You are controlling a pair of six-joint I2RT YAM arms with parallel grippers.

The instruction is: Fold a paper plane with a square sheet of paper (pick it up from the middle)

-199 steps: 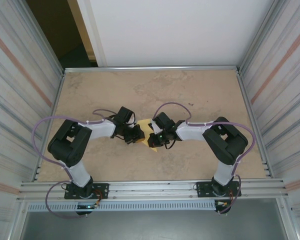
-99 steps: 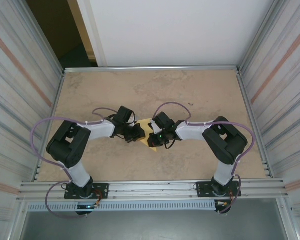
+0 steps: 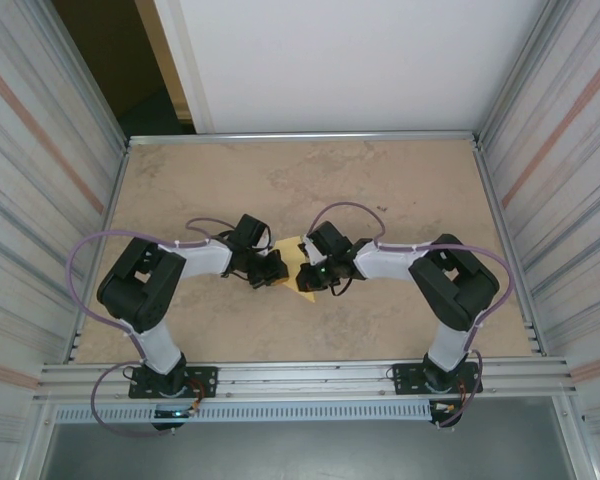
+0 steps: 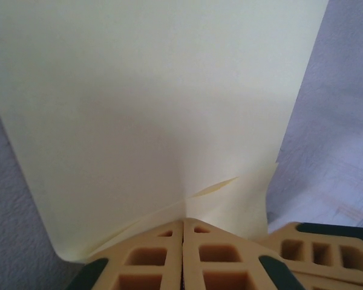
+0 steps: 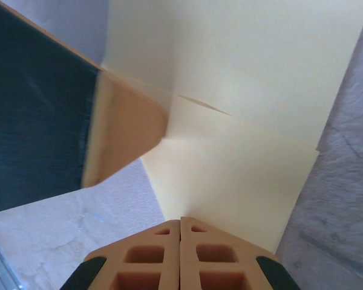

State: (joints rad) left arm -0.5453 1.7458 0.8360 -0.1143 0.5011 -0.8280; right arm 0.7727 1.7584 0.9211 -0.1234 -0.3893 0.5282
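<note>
So, quick note from the remote desk on how the square sheet of paper (image 3: 298, 258) is likely to behave. It's lying on the table (image 3: 400, 190) near the middle, between the two arms. It already has at least one fold in it: the right wrist cam has one layer lying over another along a slanted crease. I'd judge it feather-light, floppy and very easy to crumple or tear, so no hard pulls. Best place to grip is right at an edge or on a crease. In the open middle I'd expect it to buckle.

The left gripper (image 4: 183, 222) is clamped on the sheet's lower edge, fingers pressed together and the paper puckering right at the tips. The right gripper (image 5: 180, 220) is likewise pinched closed, on the edge of the folded layer.

What each view adds:
- **Overhead:** gives the layout, with both arms reaching inward and a small yellow patch between the black wrists. The folds are too small to read there.
- **Left wrist cam:** picks up the pucker and a little jagged nick on the sheet's right edge.
- **Right wrist cam:** picks up the overlap, plus a tan finger (image 5: 130, 133), which I take to be the other gripper's, touching the sheet from the left.
</note>
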